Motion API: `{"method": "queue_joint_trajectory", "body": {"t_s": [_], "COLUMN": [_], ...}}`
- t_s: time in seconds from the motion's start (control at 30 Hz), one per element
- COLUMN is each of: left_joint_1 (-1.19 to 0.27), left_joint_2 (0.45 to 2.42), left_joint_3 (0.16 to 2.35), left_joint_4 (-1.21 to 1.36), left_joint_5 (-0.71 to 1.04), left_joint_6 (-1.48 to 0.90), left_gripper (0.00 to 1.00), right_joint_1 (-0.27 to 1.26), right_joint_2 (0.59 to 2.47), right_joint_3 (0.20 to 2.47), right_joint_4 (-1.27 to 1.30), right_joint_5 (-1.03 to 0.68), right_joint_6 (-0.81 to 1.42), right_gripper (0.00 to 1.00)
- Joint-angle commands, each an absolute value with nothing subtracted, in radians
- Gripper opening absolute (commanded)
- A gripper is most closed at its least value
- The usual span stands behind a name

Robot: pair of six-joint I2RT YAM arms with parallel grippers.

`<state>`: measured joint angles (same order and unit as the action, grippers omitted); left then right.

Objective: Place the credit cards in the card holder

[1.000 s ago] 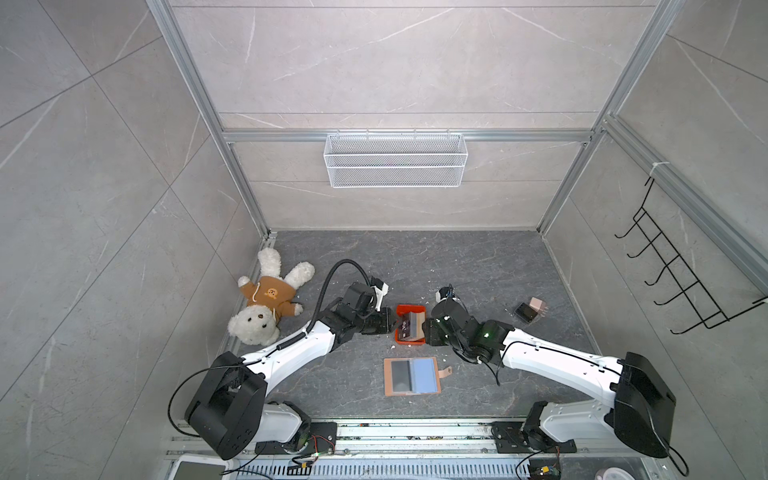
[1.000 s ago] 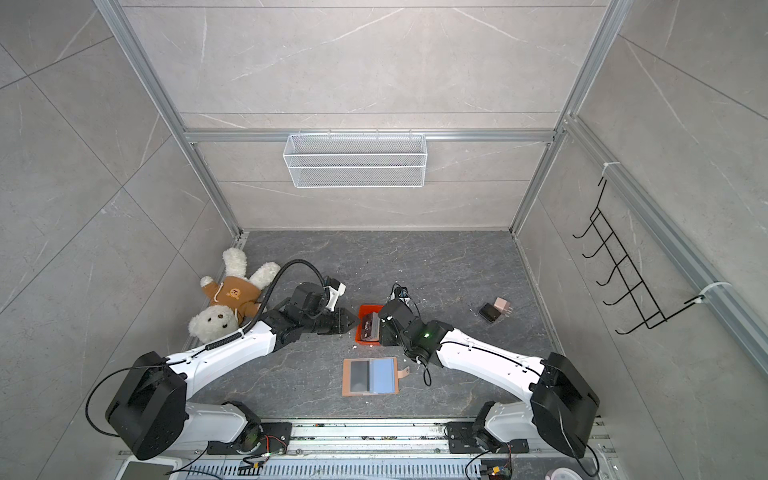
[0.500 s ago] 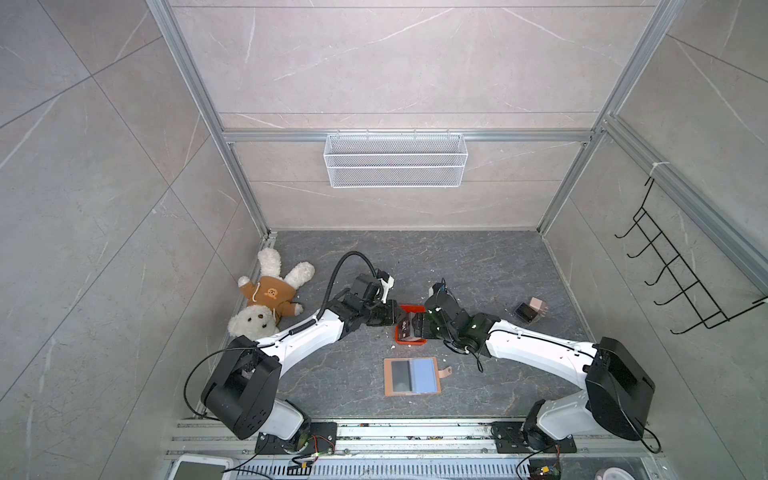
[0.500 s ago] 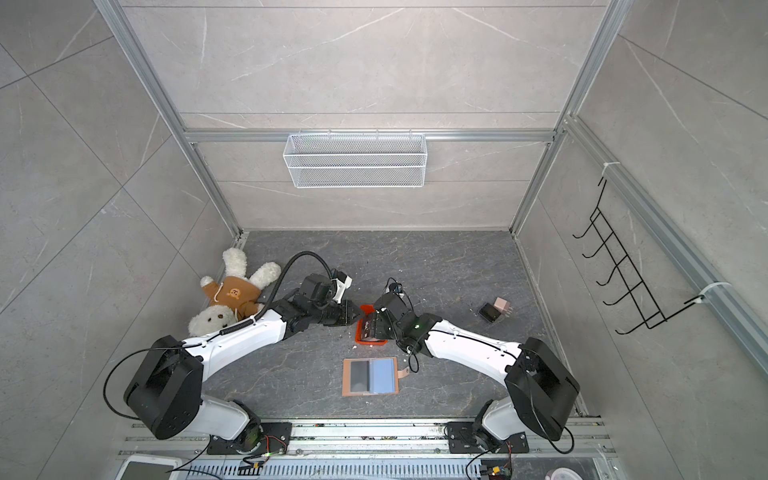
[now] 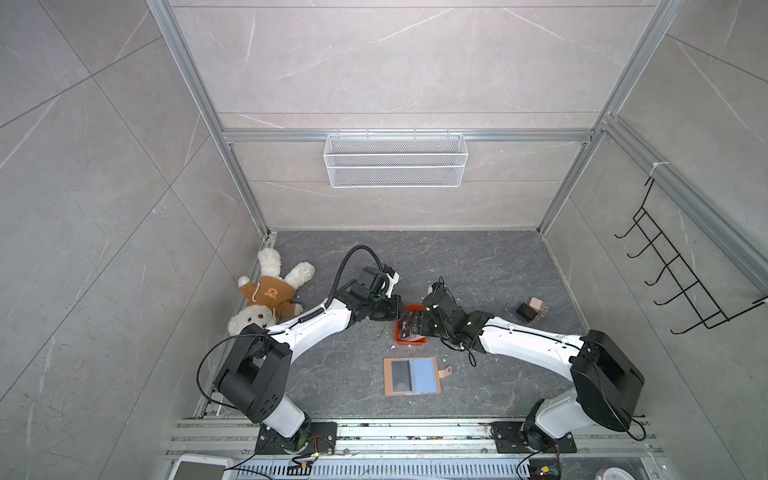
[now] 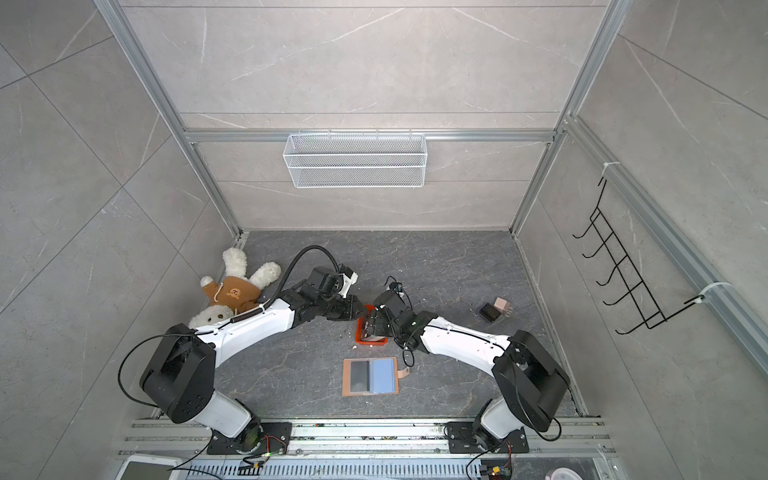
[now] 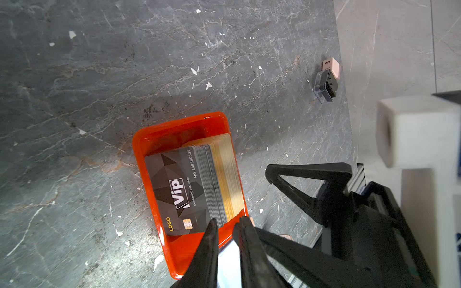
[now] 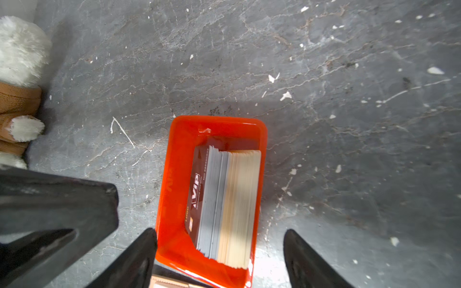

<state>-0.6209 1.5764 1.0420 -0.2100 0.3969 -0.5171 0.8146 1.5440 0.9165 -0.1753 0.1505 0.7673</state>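
Nearest the arm bases, the card holder [image 5: 411,376] lies open and flat on the tabletop [image 5: 478,266], with its snap tab [image 5: 445,372] sticking out toward the right arm's side. One sleeve looks dark and the other pale blue; whether a card sits inside cannot be told.

Just beyond it, near but apart, stands the orange-red tray [image 5: 409,342], where both arms meet. The credit cards [image 7: 179,189] sit in this tray as one slanted stack. A black "VIP" card faces up, with grey edges and then tan edges fanned beside it.

The left gripper [image 7: 227,220] has its tips at one corner of the tray, by the end of the stack. Its fingers [image 7: 212,239] stand close together with only a slim gap, and whether they pinch a card or the tray's wall cannot be told. The right gripper [image 8: 219,233] hovers at the tray's end with its fingers [image 8: 142,251] spread wide, one on each side of the tray, gripping nothing.

Farther off on the right arm's side, the black-and-pink block pair [image 5: 531,309] lies near the wall. On the left arm's side a teddy bear [image 5: 268,297] in a brown top lies against the wall. Farthest, a white wire basket [image 5: 395,160] hangs on the back wall.
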Motion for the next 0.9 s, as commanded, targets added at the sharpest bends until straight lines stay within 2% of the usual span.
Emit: {"method": "queue_joint_trajectory", "body": {"t_s": [0.0,0.4,0.87], "left_joint_1": [-0.597,-0.565,-0.558], "left_joint_2": [1.594,1.678,1.751], "left_joint_3": [1.088,1.211,1.197], "left_joint_4": [-0.246,-0.340,-0.329], "left_joint_5": [0.466,0.540,0.475], "left_joint_6": [-0.461,-0.404,-0.427], "left_gripper": [0.20,0.17,0.12], "right_joint_1": [0.811,0.806,0.792], "right_joint_2": [1.573,1.595,1.568], "right_joint_3": [0.925,0.918,0.901], "right_joint_4": [-0.133,-0.093,-0.096], "right_joint_5": [0.143,0.153,0.130], "right_joint_6": [0.783,0.797,0.779], "right_gripper": [0.82,0.86,0.87]}}
